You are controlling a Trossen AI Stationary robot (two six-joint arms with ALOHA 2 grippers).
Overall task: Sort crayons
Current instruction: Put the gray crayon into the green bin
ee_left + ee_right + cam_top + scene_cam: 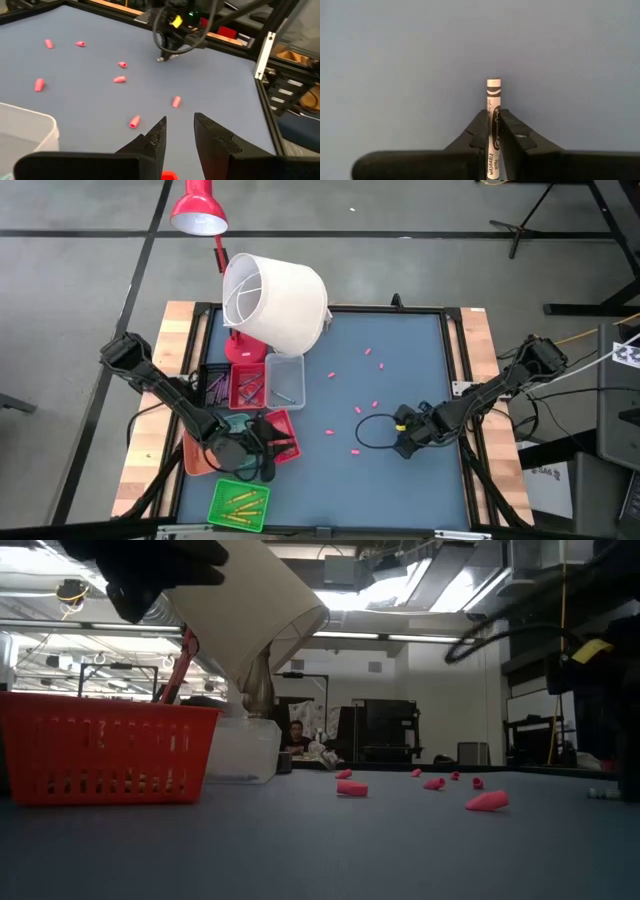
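- The right tool (pixel 493 131) is pinching a white crayon (pixel 493 107) low over the counter (pixel 400 360), right of the red tray (pixel 283 436), ready for sorting.
- The left tool (pixel 179 134) is moving, open, over that tray.

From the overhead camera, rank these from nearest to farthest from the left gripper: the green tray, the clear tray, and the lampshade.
From the left gripper:
1. Green tray, just toward the table's near edge.
2. Clear tray, further up the table.
3. Lampshade, at the far edge.
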